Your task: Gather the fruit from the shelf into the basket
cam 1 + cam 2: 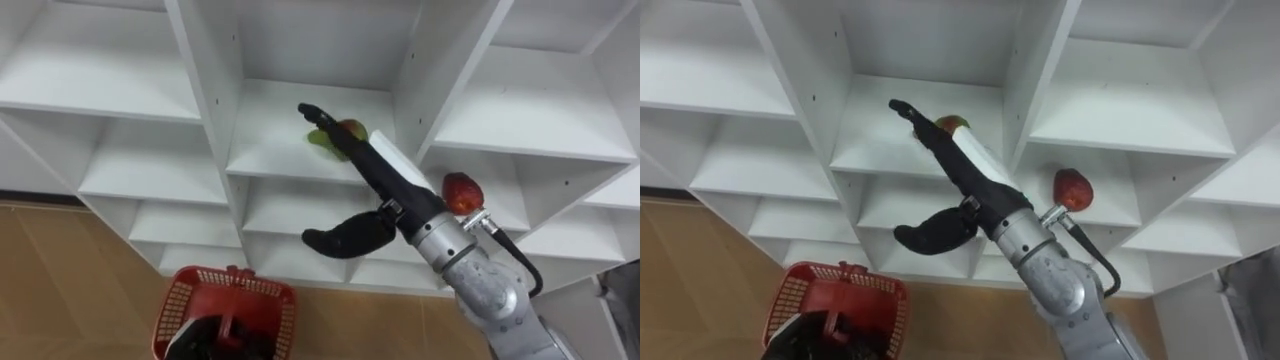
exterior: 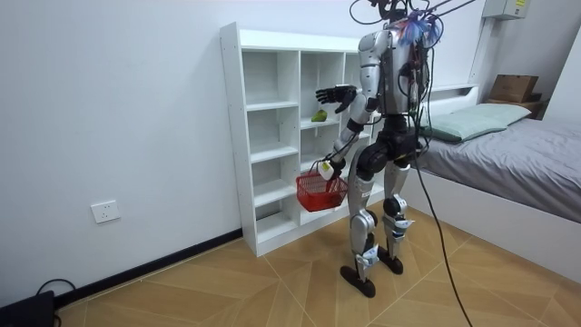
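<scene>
Fingers (image 1: 330, 125) of the right hand (image 1: 392, 192) stretch straight into the closet's (image 1: 205, 70) middle compartment, thumb spread wide below, crossing a green-and-red fruit (image 1: 351, 128) on that shelf; contact is unclear. A red fruit (image 1: 462, 192) sits one compartment right. The room view shows the robot standing upright, left hand (image 2: 329, 166) gripping a red basket (image 2: 320, 191).

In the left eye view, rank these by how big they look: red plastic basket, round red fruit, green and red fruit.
Largest: red plastic basket, a much bigger thing than the fruits.
Then round red fruit and green and red fruit: unranked, since the right hand hides part of the latter.
</scene>
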{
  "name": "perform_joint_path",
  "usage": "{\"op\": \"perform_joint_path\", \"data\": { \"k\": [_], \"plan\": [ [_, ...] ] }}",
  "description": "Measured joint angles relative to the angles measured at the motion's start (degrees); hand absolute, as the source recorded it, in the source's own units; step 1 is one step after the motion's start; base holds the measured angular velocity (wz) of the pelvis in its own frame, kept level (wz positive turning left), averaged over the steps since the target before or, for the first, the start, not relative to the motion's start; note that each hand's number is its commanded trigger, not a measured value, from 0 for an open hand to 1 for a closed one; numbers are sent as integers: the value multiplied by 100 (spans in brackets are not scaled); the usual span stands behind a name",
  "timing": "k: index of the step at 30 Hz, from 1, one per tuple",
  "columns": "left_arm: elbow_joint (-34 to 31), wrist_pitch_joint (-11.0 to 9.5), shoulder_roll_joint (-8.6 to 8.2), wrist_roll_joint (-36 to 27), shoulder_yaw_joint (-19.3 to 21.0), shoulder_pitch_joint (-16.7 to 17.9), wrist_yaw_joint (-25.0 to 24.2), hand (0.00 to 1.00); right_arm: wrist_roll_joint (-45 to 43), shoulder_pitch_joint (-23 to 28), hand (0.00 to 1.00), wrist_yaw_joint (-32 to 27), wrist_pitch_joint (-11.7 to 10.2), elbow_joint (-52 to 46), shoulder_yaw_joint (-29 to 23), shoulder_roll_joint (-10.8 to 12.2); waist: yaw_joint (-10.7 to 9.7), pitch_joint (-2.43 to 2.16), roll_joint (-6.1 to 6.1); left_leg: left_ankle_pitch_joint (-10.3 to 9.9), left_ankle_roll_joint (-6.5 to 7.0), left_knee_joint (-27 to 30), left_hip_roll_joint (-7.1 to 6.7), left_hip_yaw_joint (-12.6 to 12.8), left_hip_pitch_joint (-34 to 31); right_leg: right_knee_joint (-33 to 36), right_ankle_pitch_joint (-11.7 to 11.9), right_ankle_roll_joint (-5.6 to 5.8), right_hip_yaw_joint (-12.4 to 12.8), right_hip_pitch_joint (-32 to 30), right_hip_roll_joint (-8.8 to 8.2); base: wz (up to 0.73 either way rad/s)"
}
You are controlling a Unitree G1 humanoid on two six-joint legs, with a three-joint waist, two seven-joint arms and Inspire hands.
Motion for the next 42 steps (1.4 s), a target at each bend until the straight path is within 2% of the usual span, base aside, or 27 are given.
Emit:
{"op": "perform_joint_path", "data": {
  "k": [3, 5, 6, 8, 16, 19, 24, 29, 32, 36, 42],
  "plan": [
    [137, 1, -16, 13, 5, -6, 39, 100, 7, -182, 0, -40, 0, 34, 32, 23, 54, 0, -91, 5, -2, -3, 1, -15, 33, 0, 0, 0, -28, 39, -2, 3],
    [160, 2, -2, 58, 22, -4, 40, 100, 2, -331, 0, -80, -3, 122, 29, 44, 72, 23, -154, 5, -2, 0, 0, -32, 34, -1, 0, 0, -46, 57, -3, 6],
    [170, 2, 12, 62, 23, -4, 40, 100, 2, -418, 0, -106, -3, 230, 28, 54, 75, 20, -186, 5, -2, 5, -1, -69, 32, -2, 0, 0, -74, 74, -4, 12],
    [170, 1, 24, 62, 21, -4, 39, 100, 8, -504, 0, -115, -3, 343, 20, 41, 89, 20, -206, 4, -3, 3, -3, -128, 25, -20, 0, 0, -149, 116, -5, 17],
    [168, 14, 16, 70, 124, 0, -57, 100, 7, -823, 0, -321, -1, 632, -120, 12, 157, 33, -212, 11, -19, 3, -7, -286, -9, -112, 1, -1, -329, 221, -2, 11],
    [121, 88, 14, 177, 147, -40, -58, 100, 9, -953, 0, -415, -1, 672, -220, 13, 163, 34, -211, 11, -20, 69, -10, -328, -40, -110, 1, -1, -361, 203, -1, 8],
    [55, 159, 16, 433, 273, -112, -68, 100, 3, -1315, 0, -665, -1, 878, -283, -93, 176, 37, -218, 10, -22, 104, -10, -343, -71, -106, 1, -2, -379, 195, -2, 2],
    [-230, 346, 55, 553, 289, -108, -88, 100, -44, -1918, 0, -796, 91, 1561, -437, -177, 193, 46, -259, 11, -24, 125, -10, -360, -116, -106, 1, -2, -385, 162, 0, 1],
    [-322, 346, 79, 549, 275, -114, -94, 100, -45, -2099, 0, -966, 117, 1678, -501, -244, 237, 51, -293, 14, -25, 127, -10, -339, -158, -95, 4, -7, -357, 103, 0, -3],
    [-325, 364, 97, 533, 222, -108, -99, 100, 174, -2143, 0, -1352, 115, 2108, -503, -277, 263, 59, -372, 15, -25, 133, -11, -352, -153, -95, 5, -7, -355, 109, -2, 0],
    [-326, 466, 96, 536, 232, -100, -95, 100, 310, -2144, 0, -1474, 118, 2531, -475, -308, 311, 63, -382, 15, -25, 135, -12, -364, -158, -101, 5, -7, -364, 114, -3, 0]
  ]
}}
